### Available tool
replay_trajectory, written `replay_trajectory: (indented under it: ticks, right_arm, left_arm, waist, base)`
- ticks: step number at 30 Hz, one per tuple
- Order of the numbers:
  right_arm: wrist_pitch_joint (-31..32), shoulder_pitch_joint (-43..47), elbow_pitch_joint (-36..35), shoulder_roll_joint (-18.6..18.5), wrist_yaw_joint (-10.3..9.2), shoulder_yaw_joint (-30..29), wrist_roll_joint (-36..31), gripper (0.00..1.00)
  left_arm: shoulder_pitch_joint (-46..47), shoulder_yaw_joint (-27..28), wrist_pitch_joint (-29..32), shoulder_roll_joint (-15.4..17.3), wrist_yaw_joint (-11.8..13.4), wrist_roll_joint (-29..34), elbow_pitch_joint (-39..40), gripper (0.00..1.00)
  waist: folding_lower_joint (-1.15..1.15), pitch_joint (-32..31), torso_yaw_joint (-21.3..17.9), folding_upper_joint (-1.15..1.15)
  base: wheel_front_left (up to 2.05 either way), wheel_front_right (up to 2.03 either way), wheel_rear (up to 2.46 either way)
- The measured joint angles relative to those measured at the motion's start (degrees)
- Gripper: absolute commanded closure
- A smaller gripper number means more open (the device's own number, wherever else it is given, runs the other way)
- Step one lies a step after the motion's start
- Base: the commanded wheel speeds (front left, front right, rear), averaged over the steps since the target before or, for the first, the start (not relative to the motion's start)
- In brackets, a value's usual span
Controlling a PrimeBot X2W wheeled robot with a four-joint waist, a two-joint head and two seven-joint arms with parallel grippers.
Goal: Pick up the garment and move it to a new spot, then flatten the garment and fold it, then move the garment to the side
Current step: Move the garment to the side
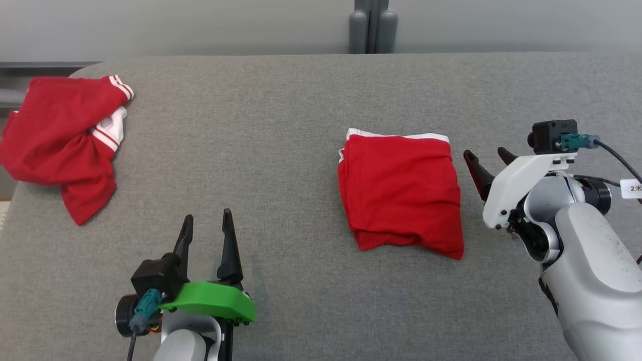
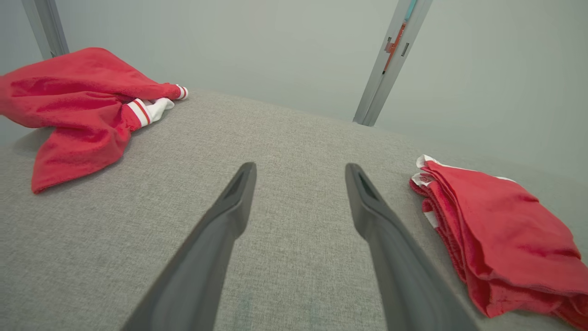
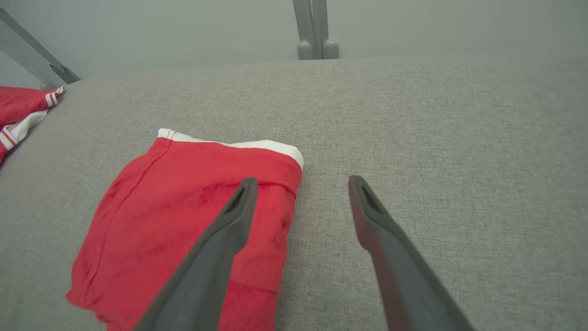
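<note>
Grey fabric surface (image 1: 281, 125) carried the folded red garment (image 1: 401, 195) right of centre, nothing lying on it. Beside it hovered the right gripper (image 1: 484, 153), fingers spread and empty. A crumpled red garment (image 1: 60, 140) (white-striped cuffs) lay well apart at the far left edge; the left gripper (image 1: 208, 216) stood spread over bare fabric between the two.

Grey fabric surface (image 1: 281, 150), pale wall (image 1: 175, 25), grey metal post (image 1: 372, 25) behind

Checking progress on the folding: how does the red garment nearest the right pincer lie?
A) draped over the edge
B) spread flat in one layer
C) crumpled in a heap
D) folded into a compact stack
D: the folded garment shows stacked layers at its edge; the crumpled garment lies far left.
</note>
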State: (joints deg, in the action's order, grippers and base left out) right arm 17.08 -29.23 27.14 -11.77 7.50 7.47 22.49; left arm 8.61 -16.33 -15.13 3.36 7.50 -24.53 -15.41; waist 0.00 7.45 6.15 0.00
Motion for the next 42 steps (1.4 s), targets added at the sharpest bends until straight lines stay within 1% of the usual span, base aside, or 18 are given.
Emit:
replay_trajectory:
  ticks: [4, 7, 12, 14, 15, 16, 17, 18, 19, 22, 28, 35, 42]
  right_arm:
    - [4.24, -1.72, 3.30, -1.49, 0.00, 1.77, 3.82, 0.00]
    - [6.00, -2.02, 5.94, -2.05, 0.00, 2.70, 5.91, 0.00]
    - [5.99, -2.82, 9.75, -2.20, 0.00, 3.76, 8.03, 0.00]
    - [5.01, -3.11, 11.11, -2.08, 0.00, 4.54, 8.20, 0.00]
    - [4.43, -3.47, 11.74, -2.08, 0.00, 4.90, 8.33, 0.38]
    - [3.96, -3.93, 12.24, -2.07, 0.00, 5.22, 8.50, 0.60]
    - [3.56, -4.41, 12.77, -1.98, 0.00, 5.76, 8.83, 0.69]
    - [3.04, -4.77, 13.17, -1.91, 0.00, 6.46, 9.05, 0.87]
    - [2.48, -5.05, 13.43, -1.89, 0.00, 6.89, 9.14, 1.00]
    - [0.25, -5.87, 14.07, -1.85, 0.04, 8.56, 9.48, 1.00]
    - [-4.11, -8.21, 14.72, -3.48, 0.04, 10.94, 9.78, 1.00]
    - [-7.25, -10.24, 14.02, -7.45, 0.04, 11.49, 10.32, 1.00]
    - [-10.58, -11.06, 13.91, -10.09, 0.04, 9.34, 11.29, 1.00]
  left_arm:
    - [0.43, -0.02, 0.00, -0.16, -0.24, 0.00, 0.20, 0.00]
    - [0.96, -0.01, 0.00, -0.24, -0.35, 0.03, 0.46, 0.00]
    - [1.37, -0.03, 0.00, -0.34, -0.36, 0.09, 0.78, 0.00]
    - [1.39, 0.00, 0.00, -0.36, -0.36, 0.24, 0.87, 0.00]
    - [1.40, 0.00, 0.00, -0.36, -0.37, 0.32, 0.90, 0.00]
    - [1.42, -0.01, 0.00, -0.37, -0.37, 0.42, 0.92, 0.00]
    - [1.42, -0.02, 0.00, -0.38, -0.37, 0.45, 0.93, 0.00]
    - [1.42, -0.04, 0.00, -0.38, -0.43, 0.51, 0.96, 0.00]
    - [1.42, -0.13, 0.00, -0.38, -0.44, 0.58, 1.00, 0.00]
    - [1.44, -0.33, 0.00, -0.41, -0.49, 0.97, 1.22, 0.00]
    - [1.62, -0.82, 0.00, -0.44, -0.79, 1.79, 1.47, 0.00]
    - [2.89, -2.48, 0.02, -0.41, -1.21, 2.98, 1.85, 0.00]
    - [5.03, -4.04, 1.52, 0.27, -1.41, 4.14, 3.67, 0.00]
  waist:
    - [0.00, 1.39, 1.56, 0.00]
    - [0.00, 2.37, 2.65, 0.00]
    - [0.00, 3.91, 4.17, 0.00]
    - [0.00, 4.53, 4.62, 0.00]
    - [0.00, 4.80, 4.79, 0.00]
    - [0.00, 5.01, 4.91, 0.00]
    - [0.00, 5.24, 5.00, 0.00]
    - [0.00, 5.44, 5.02, 0.00]
    - [0.00, 5.55, 4.95, 0.00]
    - [0.00, 5.75, 4.23, 0.00]
    - [0.00, 5.95, 1.16, 0.00]
    - [0.00, 6.65, -5.12, 0.00]
    - [0.00, 8.37, -13.27, 0.00]
  base:
    - [0.00, 0.00, 0.00]
    - [0.00, 0.00, 0.00]
    - [0.00, 0.00, 0.00]
    - [0.00, 0.00, 0.00]
    - [0.00, 0.00, 0.00]
    - [0.00, 0.00, 0.00]
    - [0.00, 0.00, 0.00]
    - [0.00, 0.00, 0.00]
    - [0.00, 0.00, 0.00]
    - [0.00, 0.00, 0.00]
    - [0.00, 0.00, 0.00]
    - [0.00, 0.00, 0.00]
    - [0.00, 0.00, 0.00]
